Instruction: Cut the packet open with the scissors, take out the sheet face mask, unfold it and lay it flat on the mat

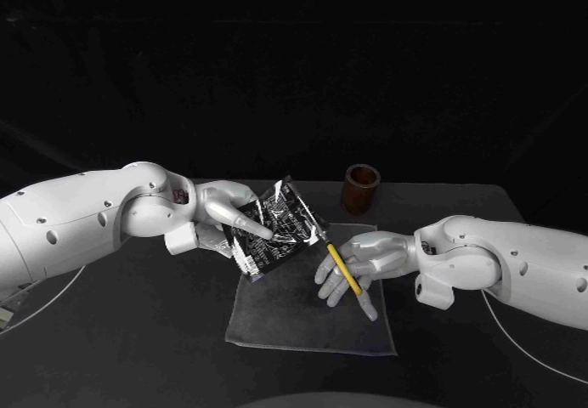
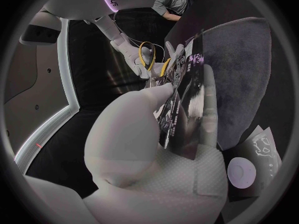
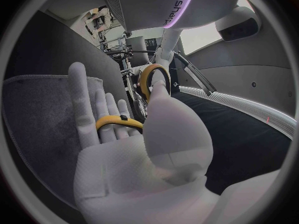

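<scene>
My left hand (image 1: 230, 219) holds the dark printed packet (image 1: 277, 226) upright and tilted above the mat's far left corner, pinched between thumb and fingers (image 2: 209, 99); in the left wrist view the packet (image 2: 186, 102) stands on edge. My right hand (image 1: 363, 262) grips the yellow-handled scissors (image 1: 344, 269) over the grey mat (image 1: 313, 319), blades pointing toward the packet's right edge and close to it. The scissors' yellow loops (image 3: 148, 84) sit round my right hand (image 3: 134, 149). Whether the blades touch the packet I cannot tell.
A brown cylindrical cup (image 1: 360, 188) stands at the back of the black table behind the mat. A white round lid or disc (image 2: 241, 172) lies near the mat's edge in the left wrist view.
</scene>
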